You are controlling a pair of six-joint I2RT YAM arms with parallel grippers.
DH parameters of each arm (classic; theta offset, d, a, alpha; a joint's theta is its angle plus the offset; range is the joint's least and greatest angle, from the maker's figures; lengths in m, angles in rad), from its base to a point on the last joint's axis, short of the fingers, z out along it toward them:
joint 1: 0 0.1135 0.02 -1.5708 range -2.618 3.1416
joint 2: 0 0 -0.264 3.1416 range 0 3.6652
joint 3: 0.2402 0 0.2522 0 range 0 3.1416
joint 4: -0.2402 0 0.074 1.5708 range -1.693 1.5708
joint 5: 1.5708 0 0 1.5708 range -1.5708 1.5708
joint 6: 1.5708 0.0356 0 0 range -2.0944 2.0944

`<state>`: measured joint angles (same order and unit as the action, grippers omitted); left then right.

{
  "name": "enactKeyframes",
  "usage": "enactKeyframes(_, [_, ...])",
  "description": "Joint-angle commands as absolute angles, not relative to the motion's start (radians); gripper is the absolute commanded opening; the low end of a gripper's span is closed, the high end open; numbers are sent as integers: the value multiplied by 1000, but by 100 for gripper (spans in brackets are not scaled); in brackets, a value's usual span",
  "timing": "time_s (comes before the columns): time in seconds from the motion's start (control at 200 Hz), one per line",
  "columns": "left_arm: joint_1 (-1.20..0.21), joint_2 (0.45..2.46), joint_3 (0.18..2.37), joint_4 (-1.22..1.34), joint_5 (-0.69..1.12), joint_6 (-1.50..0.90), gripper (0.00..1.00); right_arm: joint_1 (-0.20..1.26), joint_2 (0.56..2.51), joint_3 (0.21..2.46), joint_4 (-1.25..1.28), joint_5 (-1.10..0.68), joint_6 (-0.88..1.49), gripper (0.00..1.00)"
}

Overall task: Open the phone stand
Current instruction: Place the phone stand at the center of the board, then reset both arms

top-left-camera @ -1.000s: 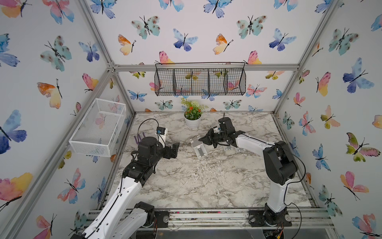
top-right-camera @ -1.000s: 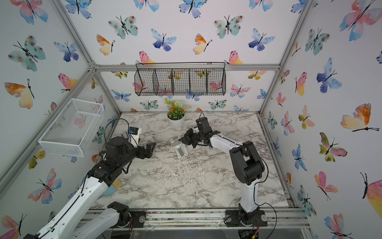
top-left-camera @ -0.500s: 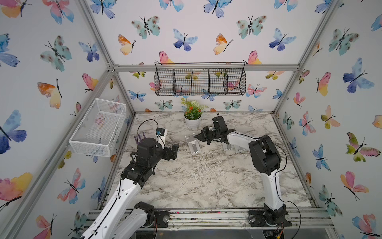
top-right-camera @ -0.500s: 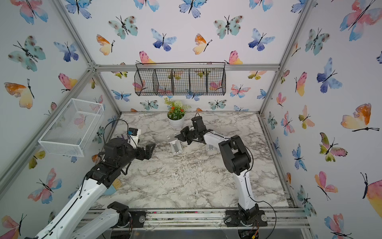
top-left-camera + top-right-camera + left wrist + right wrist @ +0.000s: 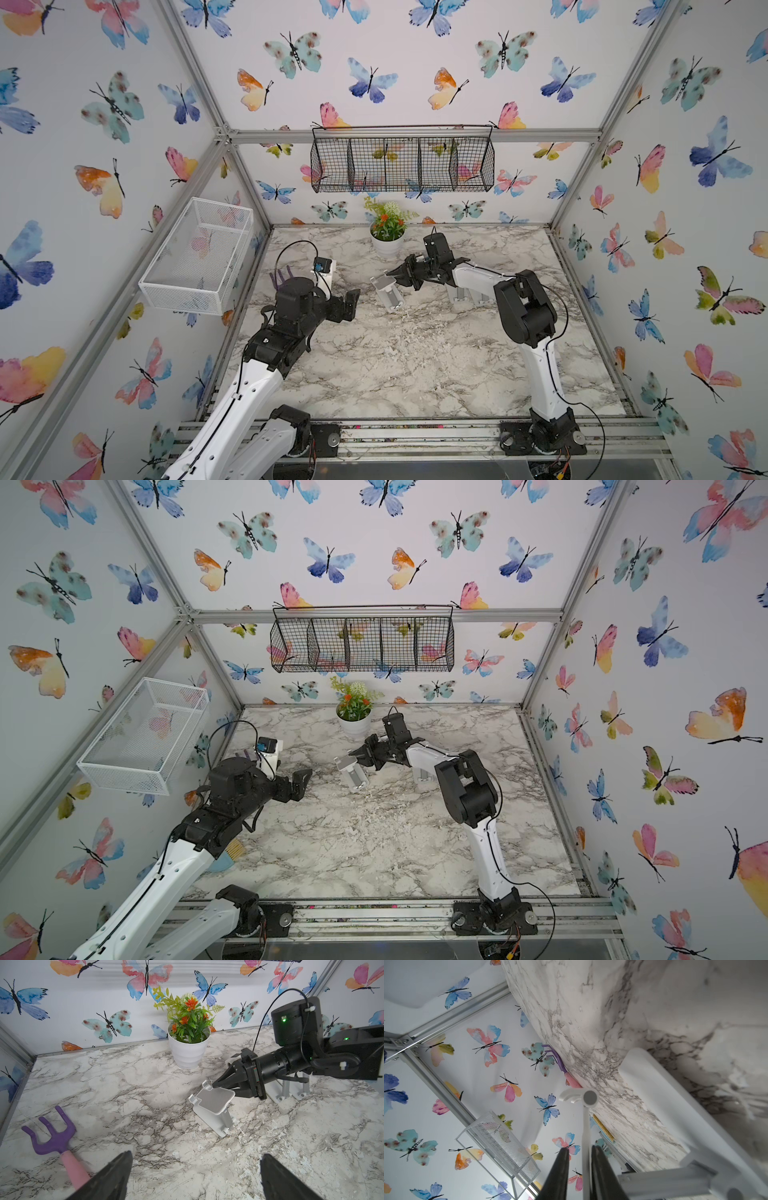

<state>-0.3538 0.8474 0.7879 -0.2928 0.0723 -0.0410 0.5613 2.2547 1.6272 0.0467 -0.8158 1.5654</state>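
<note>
Left wrist view gives the clearest look: the white phone stand (image 5: pixel 216 1103) sits with its base flat on the marble table (image 5: pixel 124 1084). Its cradle plate, grey ribbed pad facing up, is tilted off the base on a short hinged arm.

The right gripper (image 5: pixel 220 1087) reaches in low and nearly level, its tips at the plate's lipped edge beside one of the two little hooks. From the right wrist view its black fingers (image 5: pixel 559 1167) straddle the plate's thin edge. One finger lies against that edge or very nearly so. A sliver of wall shows between the plate and the other finger — so the jaws are only narrowly parted and not squeezing. The stand's base runs on past the fingertips, on the table side.

The left gripper (image 5: pixel 195 1178) hangs over the table with its fingers spread wide and only bare marble between them. The stand is ahead of those fingers, well apart from them.

A purple hand rake (image 5: pixel 56 1138) with a pink handle lies on the table just outside one of the left fingers. A potted plant (image 5: pixel 188 1051) in a white pot stands beyond the stand at the back wall, near the right gripper's fingers but clear of them. Behind that gripper's wrist a second white, legged piece (image 5: pixel 291 1091) rests on the table — I cannot tell what it is.

In both top views the two grippers point toward each other, and the stand is at the tips of the right one.
</note>
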Motion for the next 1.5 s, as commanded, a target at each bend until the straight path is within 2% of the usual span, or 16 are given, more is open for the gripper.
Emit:
enactKeyframes(0.0, [-359, 825, 814, -290, 78, -26, 98, 555, 2273, 1675, -8, -836, 1526, 34])
enactKeyframes(0.04, [-360, 825, 815, -290, 77, -25, 98, 554, 2273, 1686, -27, -829, 1513, 40])
enactKeyframes(0.125, [-359, 816, 816, -287, 75, -22, 98, 550, 2270, 1723, -101, -805, 1460, 62])
enactKeyframes(0.185, [-360, 811, 818, -284, 72, -20, 98, 548, 2269, 1761, -170, -785, 1415, 83])
enactKeyframes(0.2, [-360, 810, 819, -285, 72, -20, 98, 546, 2269, 1770, -187, -783, 1406, 95])
enactKeyframes(0.22, [-359, 809, 820, -285, 71, -20, 98, 545, 2269, 1781, -210, -775, 1388, 98])
enactKeyframes(0.476, [-360, 801, 856, -296, 65, -18, 98, 543, 2237, 1961, -580, -579, 1110, 98])
enactKeyframes(0.661, [-359, 794, 838, -277, 47, -30, 98, 543, 2140, 1936, -648, -420, 955, 98])
enactKeyframes(0.776, [-359, 806, 809, -248, 14, -39, 98, 549, 2047, 1894, -660, -241, 808, 98])
enactKeyframes(1.011, [-356, 835, 702, -156, -78, -48, 98, 550, 1744, 1502, -312, 113, 542, 98])
enactKeyframes(1.166, [-309, 857, 614, -56, -149, -55, 98, 548, 1637, 1265, -146, 313, 390, 98])
enactKeyframes(1.362, [-208, 884, 503, 145, -280, -81, 98, 486, 1561, 1040, -50, 416, 299, 98])
enactKeyframes(1.492, [-160, 930, 429, 283, -313, -95, 98, 393, 1505, 905, 44, 385, 253, 98])
